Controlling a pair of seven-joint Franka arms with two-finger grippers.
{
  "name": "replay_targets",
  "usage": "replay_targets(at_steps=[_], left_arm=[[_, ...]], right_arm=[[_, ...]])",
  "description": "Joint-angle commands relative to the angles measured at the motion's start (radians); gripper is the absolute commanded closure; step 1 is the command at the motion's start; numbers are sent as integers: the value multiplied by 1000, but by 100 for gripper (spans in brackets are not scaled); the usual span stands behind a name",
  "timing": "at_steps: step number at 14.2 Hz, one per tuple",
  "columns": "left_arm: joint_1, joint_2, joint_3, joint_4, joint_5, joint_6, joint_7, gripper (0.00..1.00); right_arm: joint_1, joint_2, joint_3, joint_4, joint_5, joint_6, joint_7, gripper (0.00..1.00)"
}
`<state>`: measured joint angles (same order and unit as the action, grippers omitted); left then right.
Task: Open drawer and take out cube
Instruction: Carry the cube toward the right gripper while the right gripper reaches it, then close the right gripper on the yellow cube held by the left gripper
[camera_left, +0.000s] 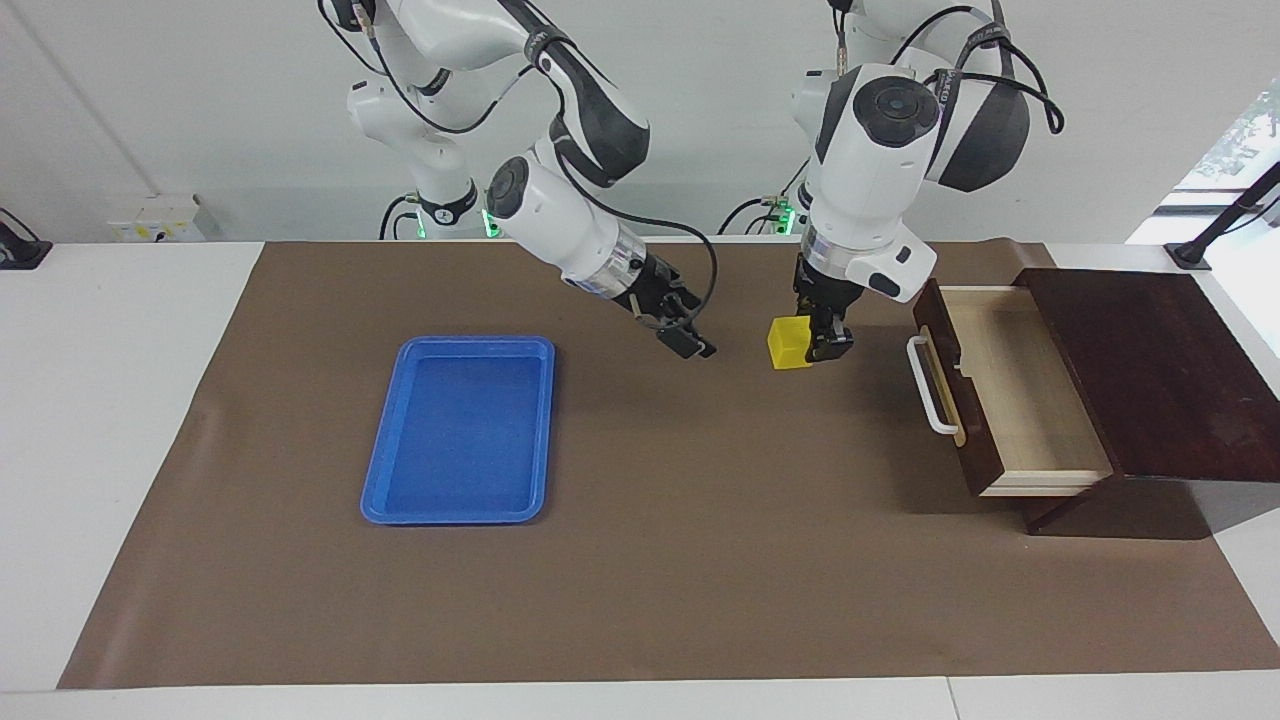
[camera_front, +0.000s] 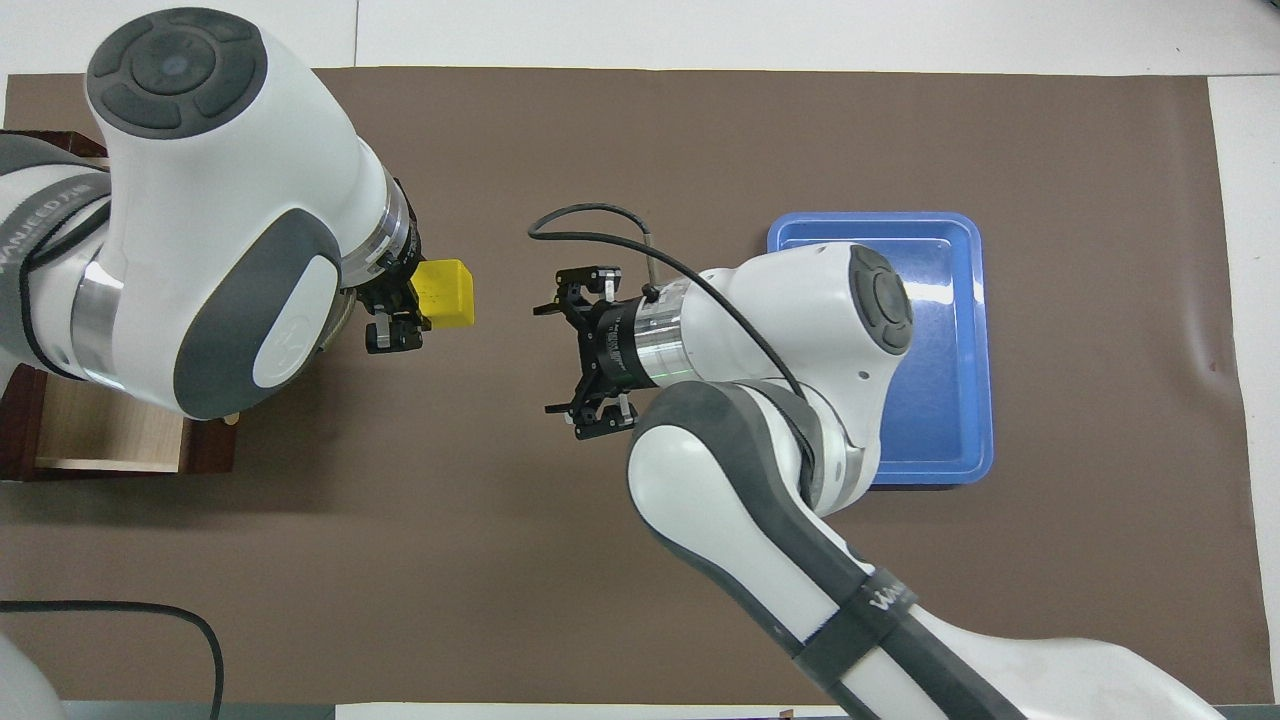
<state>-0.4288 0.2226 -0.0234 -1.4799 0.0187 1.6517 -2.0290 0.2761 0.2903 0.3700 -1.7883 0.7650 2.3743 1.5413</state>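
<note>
The yellow cube (camera_left: 788, 343) hangs above the brown mat, held between the fingers of my left gripper (camera_left: 812, 348), beside the drawer's front. It also shows in the overhead view (camera_front: 447, 292) with the left gripper (camera_front: 400, 305) around it. The drawer (camera_left: 1010, 400) is pulled out of the dark brown box (camera_left: 1150, 370); its pale wood interior shows nothing in it and its white handle (camera_left: 930, 385) faces the middle of the table. My right gripper (camera_left: 688, 328) is open and empty over the mat, between the cube and the tray, its fingers (camera_front: 590, 420) spread toward the cube.
A flat blue tray (camera_left: 460, 430) lies on the mat toward the right arm's end of the table, partly covered by the right arm in the overhead view (camera_front: 950, 300). The brown mat (camera_left: 640, 580) covers most of the table.
</note>
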Motion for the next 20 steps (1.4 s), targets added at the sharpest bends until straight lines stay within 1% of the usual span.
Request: replay_targets(at_steps=[1, 3, 8, 11, 16, 20], left_arm=[[-15, 18, 14, 36, -13, -24, -14, 100], [-15, 17, 16, 35, -20, -23, -14, 100], [-16, 17, 17, 35, -17, -24, -14, 100], [-22, 18, 17, 36, -17, -24, -17, 100], [-25, 18, 17, 36, -14, -32, -19, 100], [-25, 17, 16, 36, -20, -26, -17, 100]], right_arm=[[25, 114, -5, 137, -27, -10, 52, 0], [25, 164, -5, 203, -30, -38, 63, 0], [46, 197, -5, 274, -30, -26, 164, 0], [52, 213, -5, 309, -52, -33, 201, 0], [64, 216, -3, 320, -102, -38, 256, 0], [86, 221, -3, 342, -110, -38, 275, 0]])
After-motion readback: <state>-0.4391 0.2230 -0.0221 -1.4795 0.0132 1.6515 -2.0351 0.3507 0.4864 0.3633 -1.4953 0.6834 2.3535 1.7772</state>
